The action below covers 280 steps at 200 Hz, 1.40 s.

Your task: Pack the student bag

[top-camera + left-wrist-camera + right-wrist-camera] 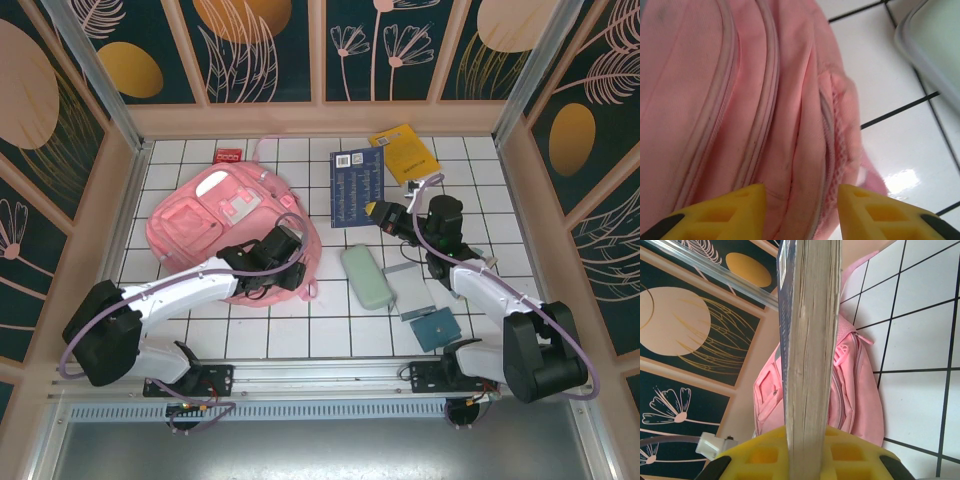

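White-tiled desk is carrying the student bag at its left. Left claw is straddling the bag's zipped edge, jaws apart; whether it is pinching fabric, I cannot tell. Right claw is clenching the edge of a blue book.

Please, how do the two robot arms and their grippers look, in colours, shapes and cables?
Both arms are alike. The left arm and the right arm have white links, black joint housings and black bases. A pale purple cable loops along each. The left gripper and the right gripper have yellow fingers with recessed square pockets and black backs.
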### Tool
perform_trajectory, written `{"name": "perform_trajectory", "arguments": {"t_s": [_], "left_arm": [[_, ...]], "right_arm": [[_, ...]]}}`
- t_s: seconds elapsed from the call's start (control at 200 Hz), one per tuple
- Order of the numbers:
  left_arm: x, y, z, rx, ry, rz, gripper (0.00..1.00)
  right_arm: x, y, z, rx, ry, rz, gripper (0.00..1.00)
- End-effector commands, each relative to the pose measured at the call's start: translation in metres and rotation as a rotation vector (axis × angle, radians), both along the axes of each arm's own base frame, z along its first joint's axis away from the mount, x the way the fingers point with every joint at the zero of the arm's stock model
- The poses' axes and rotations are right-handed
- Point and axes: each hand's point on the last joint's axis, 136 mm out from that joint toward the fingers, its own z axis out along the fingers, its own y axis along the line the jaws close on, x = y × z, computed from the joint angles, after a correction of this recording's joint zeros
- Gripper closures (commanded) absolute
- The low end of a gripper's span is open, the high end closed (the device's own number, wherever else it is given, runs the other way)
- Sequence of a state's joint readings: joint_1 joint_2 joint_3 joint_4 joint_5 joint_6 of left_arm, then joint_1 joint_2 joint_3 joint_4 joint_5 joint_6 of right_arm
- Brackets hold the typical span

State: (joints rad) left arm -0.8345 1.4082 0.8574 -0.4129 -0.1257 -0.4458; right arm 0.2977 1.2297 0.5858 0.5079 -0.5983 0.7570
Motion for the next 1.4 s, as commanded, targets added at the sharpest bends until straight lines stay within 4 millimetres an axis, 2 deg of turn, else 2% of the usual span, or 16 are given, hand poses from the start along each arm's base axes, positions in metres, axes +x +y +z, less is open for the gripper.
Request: {"name": "perform_trajectory", "arguments": {"t_s": [0.0,0.185,0.22,0.3,0.38,0.415,0.52,0.631,0.656,0.676,0.766,0.846,1.041,1.186,1.346,1.396], "left_arm": [[-0.002,0.014,-0.013,0.110,0.000,-0.012,0.58],[-0.004,0.013,-0.024,0.152,0.012,-0.033,0.59],[-0.005,0.012,-0.027,0.159,0.018,-0.037,0.61],[-0.004,0.012,-0.029,0.173,0.021,-0.039,0.76],[-0.002,0.012,-0.026,0.173,0.012,-0.035,1.00],[0.000,0.012,-0.022,0.173,-0.005,-0.022,1.00],[0.013,0.015,0.006,0.149,-0.089,0.040,1.00],[0.028,0.016,0.047,0.099,-0.191,0.103,1.00],[0.029,0.017,0.050,0.101,-0.201,0.109,1.00],[0.035,0.013,0.066,0.072,-0.229,0.119,1.00],[0.047,0.008,0.096,0.039,-0.278,0.148,1.00],[0.055,0.001,0.115,0.010,-0.301,0.149,1.00],[0.086,0.007,0.154,-0.046,-0.357,0.248,1.00],[0.100,-0.006,0.185,-0.165,-0.395,0.244,1.00],[0.109,-0.020,0.197,-0.195,-0.402,0.226,1.00],[0.112,-0.020,0.201,-0.198,-0.411,0.231,1.00]], "right_arm": [[-0.005,0.000,0.022,0.010,-0.088,0.003,1.00],[-0.006,0.000,0.020,0.010,-0.083,0.003,1.00],[-0.006,0.000,0.020,0.013,-0.081,0.005,1.00],[-0.008,0.000,0.021,0.018,-0.081,0.008,1.00],[-0.010,-0.001,0.021,0.022,-0.077,0.006,1.00],[-0.011,-0.001,0.021,0.025,-0.076,0.004,1.00],[-0.017,0.001,0.019,0.035,-0.068,0.010,1.00],[-0.024,0.007,0.014,0.038,-0.054,0.014,1.00],[-0.026,0.010,0.013,0.038,-0.051,0.018,1.00],[-0.027,0.012,0.012,0.038,-0.047,0.022,1.00],[-0.033,0.021,0.006,0.040,-0.034,0.030,1.00],[-0.038,0.028,0.002,0.044,-0.028,0.032,1.00],[-0.043,0.034,-0.012,0.058,0.031,-0.047,1.00],[-0.053,0.062,-0.022,0.060,0.058,-0.050,1.00],[-0.044,0.100,-0.029,0.111,0.111,-0.040,1.00],[-0.040,0.117,-0.025,0.134,0.111,-0.013,1.00]]}}
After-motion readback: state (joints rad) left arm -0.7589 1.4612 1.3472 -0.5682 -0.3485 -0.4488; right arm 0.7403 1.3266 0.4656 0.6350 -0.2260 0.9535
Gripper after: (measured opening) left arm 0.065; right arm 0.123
